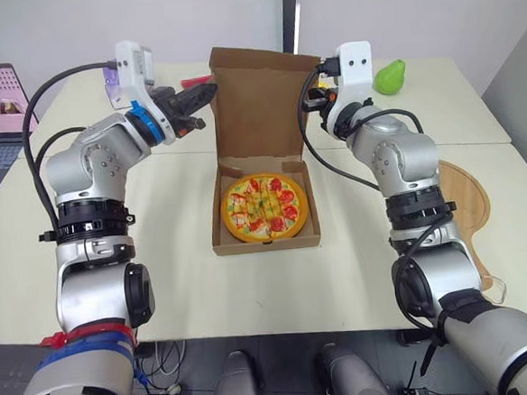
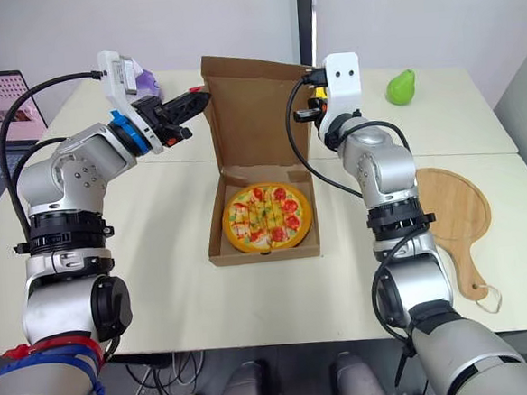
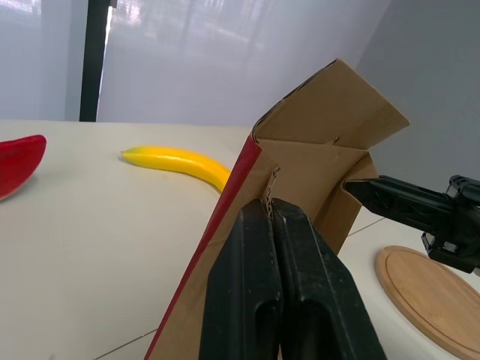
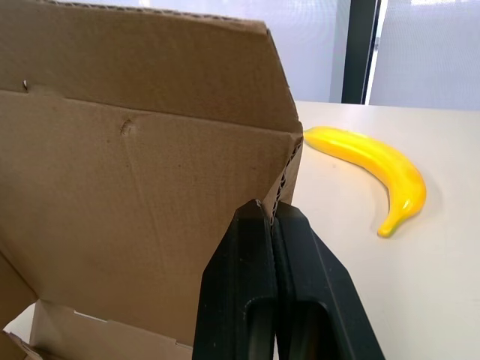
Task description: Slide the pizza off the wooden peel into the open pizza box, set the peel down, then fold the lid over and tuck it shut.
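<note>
Cardboard lid [image 1: 259, 103] stood upright at upper centre, the pizza [image 1: 264, 206] boxed beneath it. Both closed, the left fingers [image 3: 251, 255] and right fingers [image 4: 244, 255] sat at its top corners; folding called for an even, joint push.

The pizza box [image 1: 267, 244] is plain brown cardboard inside, with a red outer face showing along the lid's edge. The pizza [image 1: 264, 206] has an orange-yellow rim and red, green and yellow toppings crossed by a grid of lines. The peel [image 2: 459, 206] is pale wood. The banana [image 4: 371, 161] is yellow and the pear [image 1: 389, 77] green. The desk [image 1: 159, 250] is cream. The left tool [image 3: 279, 217] and right tool [image 4: 271, 214] are both black.
</note>
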